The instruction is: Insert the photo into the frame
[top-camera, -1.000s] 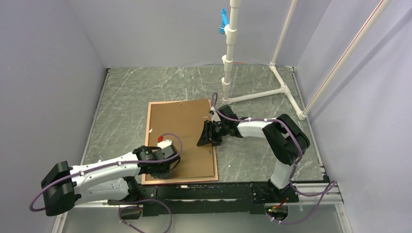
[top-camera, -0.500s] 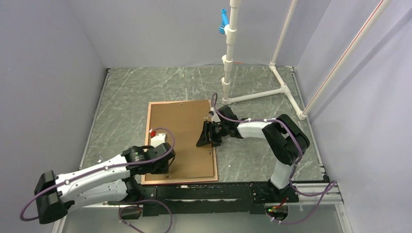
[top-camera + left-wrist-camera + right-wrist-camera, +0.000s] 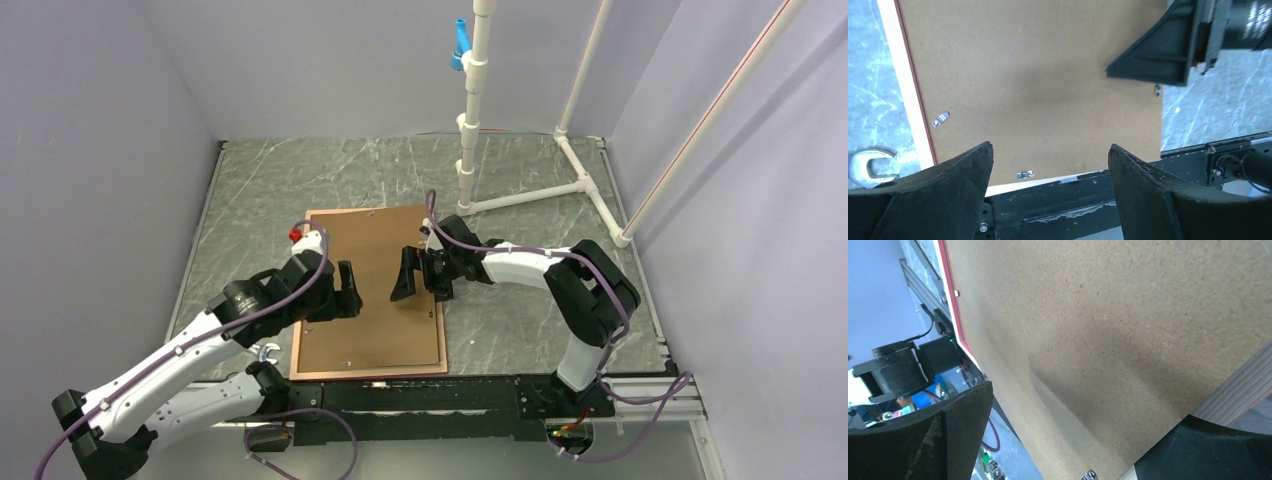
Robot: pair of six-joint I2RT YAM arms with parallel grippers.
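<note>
Both arms hang over the frame [image 3: 370, 376], which lies back-up on the table [image 3: 260, 200] with the brown board [image 3: 385, 300] not fully seated, its right side resting up on the salmon border. The left gripper [image 3: 347, 292] is over the board's left half and the right gripper [image 3: 403, 277] over its right edge. Both have their jaws spread wide, with nothing between the fingers.

We cannot see the photo in any view. We judge it may already lie under the board, but the pictures do not confirm it.

As we read it, the photo is a thin print: light, limp enough to sag or crease, and slick on a flat surface. It is best pinched by a white band at an edge, never across the picture.

The frame looks stiff and light. Its thin rim gives little to grip, and any glazing inside would be fragile, so we would press down gently and avoid twisting it.

The board is rigid and sits raised along its right side, so it would have to be taken at an edge or corner. The small metal clips [image 3: 940, 119] at its margin look like the next fiddly point, each needing only a fingertip nudge.
</note>
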